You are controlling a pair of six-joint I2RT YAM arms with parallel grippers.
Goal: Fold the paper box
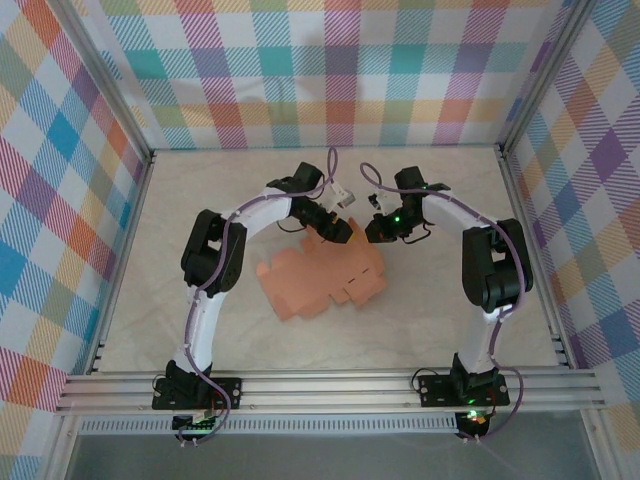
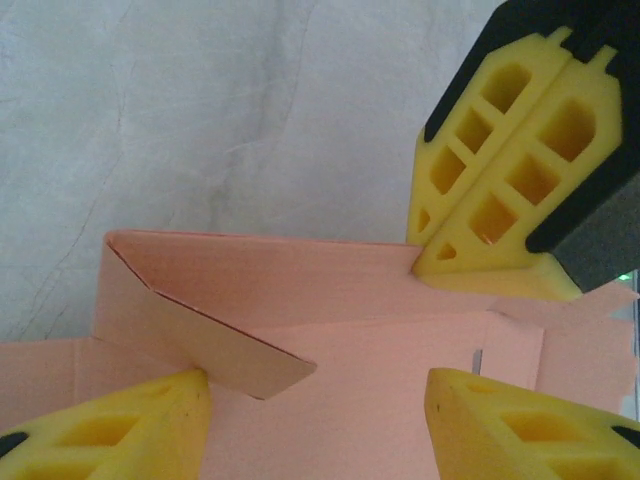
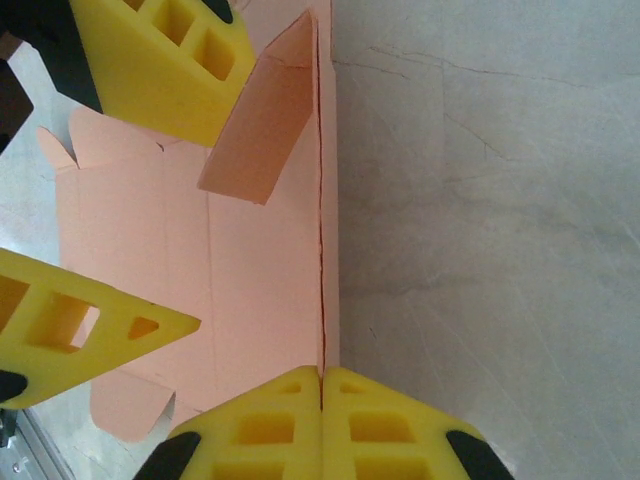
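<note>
Your right gripper (image 3: 322,378) pinches the raised edge of the paper box (image 1: 320,282), your left gripper (image 2: 318,388) agape over the box, slanted flap (image 2: 225,340) between its fingers.

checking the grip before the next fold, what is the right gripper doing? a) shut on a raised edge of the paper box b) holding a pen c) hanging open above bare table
a: the right gripper is closed on the upright edge of the paper box
</note>
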